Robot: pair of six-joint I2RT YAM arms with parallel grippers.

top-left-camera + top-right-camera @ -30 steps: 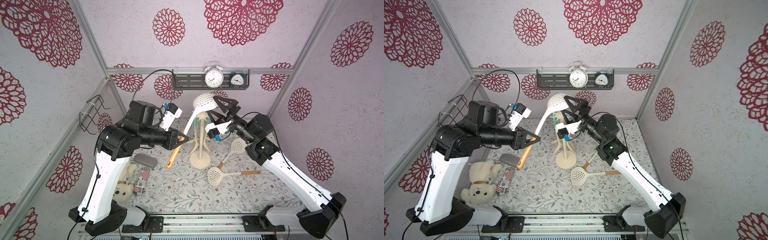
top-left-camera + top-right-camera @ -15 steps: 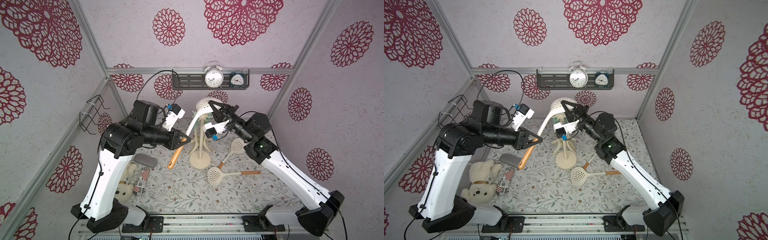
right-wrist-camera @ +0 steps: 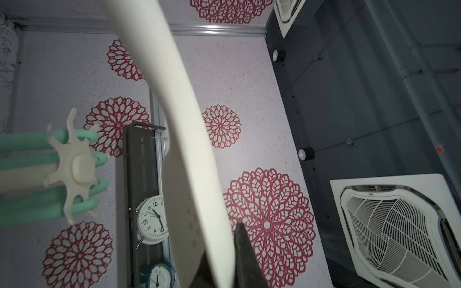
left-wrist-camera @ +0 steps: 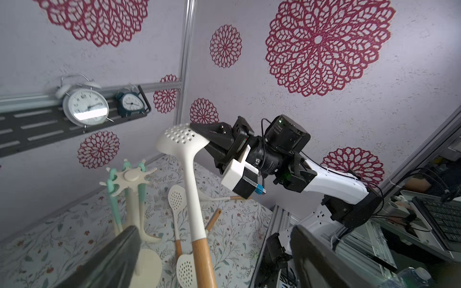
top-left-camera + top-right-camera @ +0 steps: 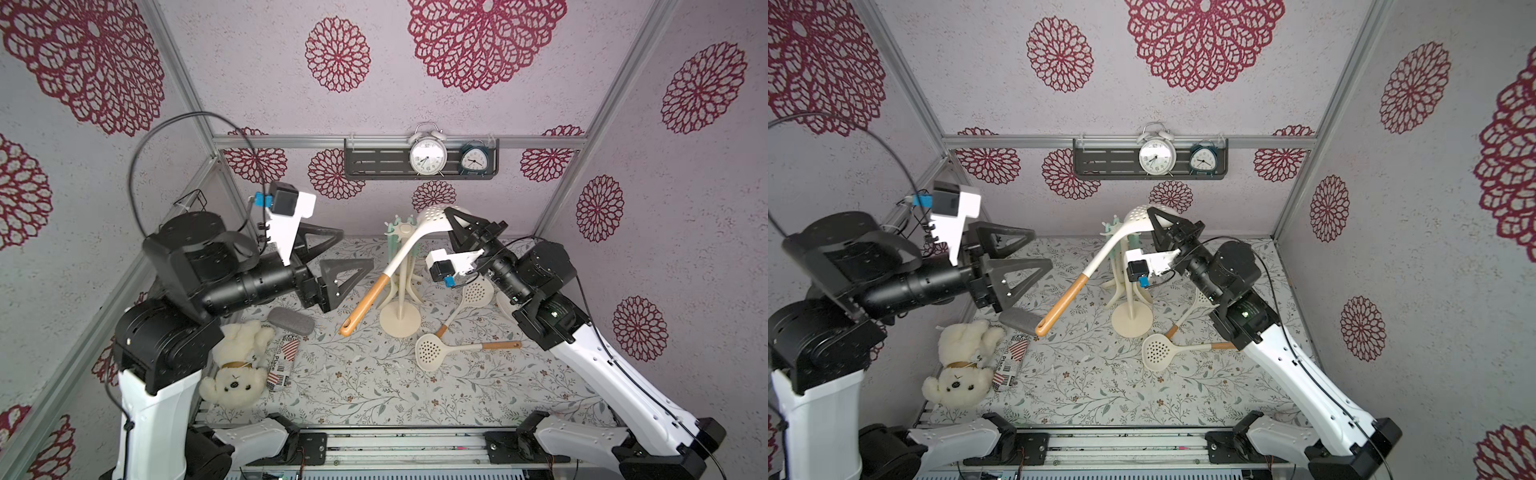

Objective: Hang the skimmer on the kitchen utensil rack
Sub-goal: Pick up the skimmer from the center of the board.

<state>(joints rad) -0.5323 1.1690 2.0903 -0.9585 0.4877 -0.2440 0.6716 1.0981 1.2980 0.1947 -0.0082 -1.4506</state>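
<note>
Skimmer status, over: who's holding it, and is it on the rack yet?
Left gripper open, off the handle. Right gripper shut on skimmer head. Slanted midair beside kitchen utensil rack, not hung. Teal utensils occupy some hooks.

arms (image 5: pixel 615 374): white lower links, black joints | left gripper (image 5: pixel 356 248), right gripper (image 5: pixel 447 212): black triangular frames | cables (image 5: pixel 199 112): black | plugs (image 5: pixel 260 200): blue

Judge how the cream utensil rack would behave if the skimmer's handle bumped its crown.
Likely tippy: the kitchen utensil rack is a tall thin pole on a small round base, with green utensils hung up top. It looks like light plastic, so the skimmer might slide it too.
</note>
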